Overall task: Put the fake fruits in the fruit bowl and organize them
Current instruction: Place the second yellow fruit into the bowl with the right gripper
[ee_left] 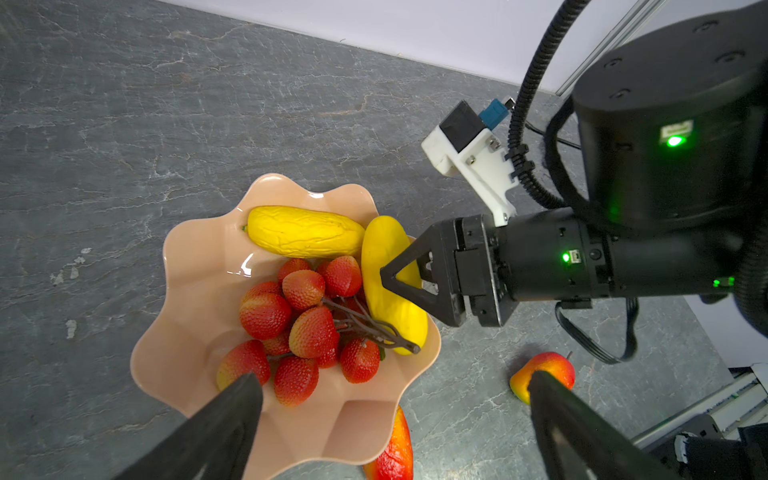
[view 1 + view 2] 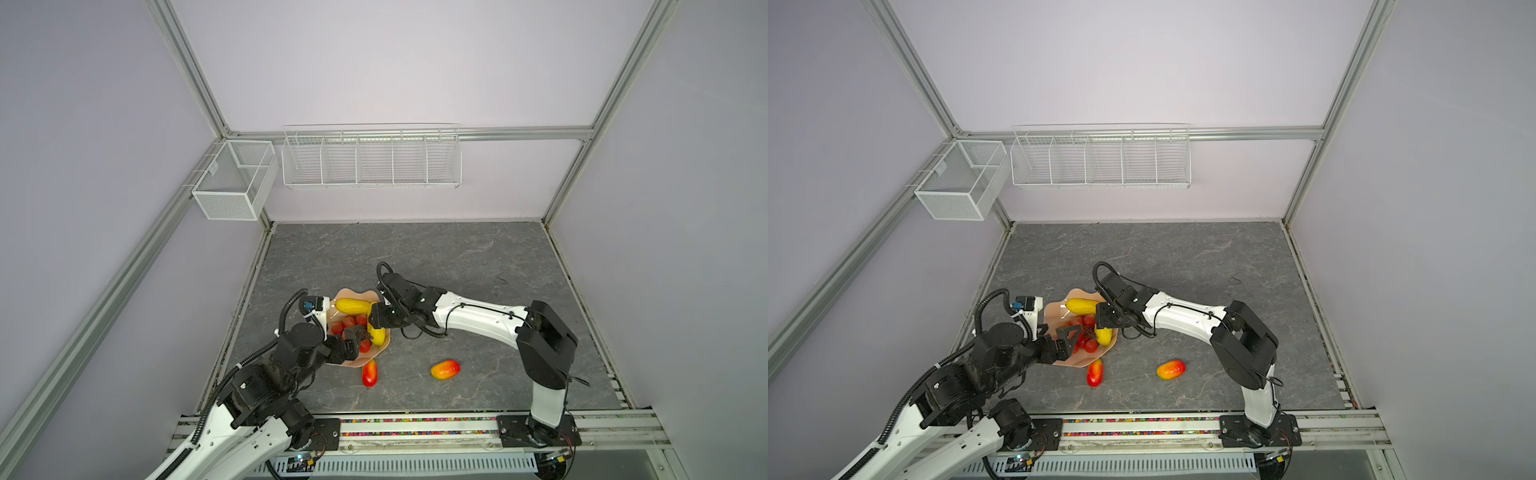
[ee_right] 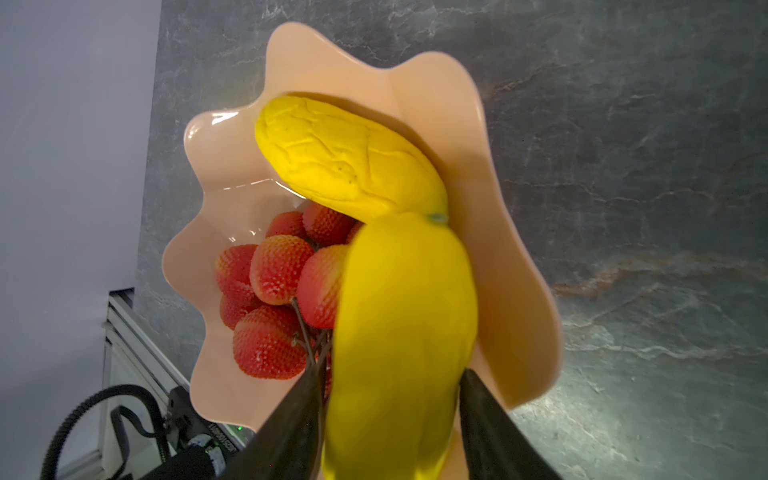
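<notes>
A shallow glossy peach-beige bowl with a wavy scalloped rim (image 1: 199,299) sits on the grey marbled tabletop (image 2: 457,257). Along the bowl's far side, away from the arm bases, lies a yellow ribbed oblong fruit (image 1: 305,232). A second yellow oblong fruit (image 1: 384,245) lies along the side toward the right arm, with one end touching the first. A bunch of bumpy red lychees (image 1: 305,320) fills the bowl's middle, and its brown stem (image 1: 395,341) rests against the second yellow fruit.

The right gripper (image 3: 390,386) reaches in over the bowl's rim. Its black fingers (image 3: 291,436) sit close on either side of the second yellow fruit, but whether they press on it or merely flank it cannot be told. The left gripper (image 1: 392,380) hangs above the bowl's near side with its jaws spread wide and nothing between them. One fingertip is over the lychees and the other is out beyond the rim.

A glossy red-orange-yellow mango-shaped fruit (image 2: 369,372) lies on the tabletop just beside the bowl's near rim. A second mango-shaped fruit (image 2: 445,369) lies well apart from the bowl, toward the right arm. In both top views the two arms cover part of the bowl's rim. High on the back wall, far from the bowl, hangs a long white wire rack (image 2: 372,160), and on the left wall a white mesh box (image 2: 232,178).
</notes>
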Controlling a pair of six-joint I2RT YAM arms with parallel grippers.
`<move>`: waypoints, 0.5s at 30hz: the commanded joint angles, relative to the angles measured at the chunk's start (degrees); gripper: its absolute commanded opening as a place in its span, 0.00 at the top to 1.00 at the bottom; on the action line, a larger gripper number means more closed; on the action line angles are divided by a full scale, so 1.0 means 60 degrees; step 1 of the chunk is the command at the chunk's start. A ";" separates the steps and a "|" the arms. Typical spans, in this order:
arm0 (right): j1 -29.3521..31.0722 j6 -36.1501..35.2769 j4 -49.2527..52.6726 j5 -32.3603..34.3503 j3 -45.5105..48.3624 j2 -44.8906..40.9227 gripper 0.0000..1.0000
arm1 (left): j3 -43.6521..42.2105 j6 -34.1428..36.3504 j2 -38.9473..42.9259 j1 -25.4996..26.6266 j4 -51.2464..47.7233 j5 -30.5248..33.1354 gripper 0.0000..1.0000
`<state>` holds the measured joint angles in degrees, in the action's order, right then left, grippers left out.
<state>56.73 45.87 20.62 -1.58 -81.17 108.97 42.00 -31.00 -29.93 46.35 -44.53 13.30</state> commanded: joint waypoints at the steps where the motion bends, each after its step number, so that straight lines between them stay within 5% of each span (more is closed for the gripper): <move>1: 0.0045 0.0092 0.0250 0.0035 -0.0138 -0.0064 0.36 | 0.0031 -0.0125 0.0118 -0.0020 -0.0195 0.0090 0.01; 6: 0.0038 -0.0047 0.0586 0.0606 0.0088 -0.0755 0.28 | 0.0017 0.0083 0.0038 -0.0023 0.0183 -0.0351 0.01; 9: 0.0028 -0.0309 0.1175 0.1437 0.0544 -0.1649 0.27 | -0.0066 0.0386 -0.0280 -0.0027 0.0954 -0.1473 0.01; 15: 0.0044 -0.1046 0.2803 0.2549 0.2432 -0.3711 0.22 | -0.0327 0.0471 -0.1489 0.0124 0.1868 -0.2547 0.04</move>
<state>56.77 42.81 29.85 9.02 -71.09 90.52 40.97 -29.21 -36.40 46.54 -36.25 2.17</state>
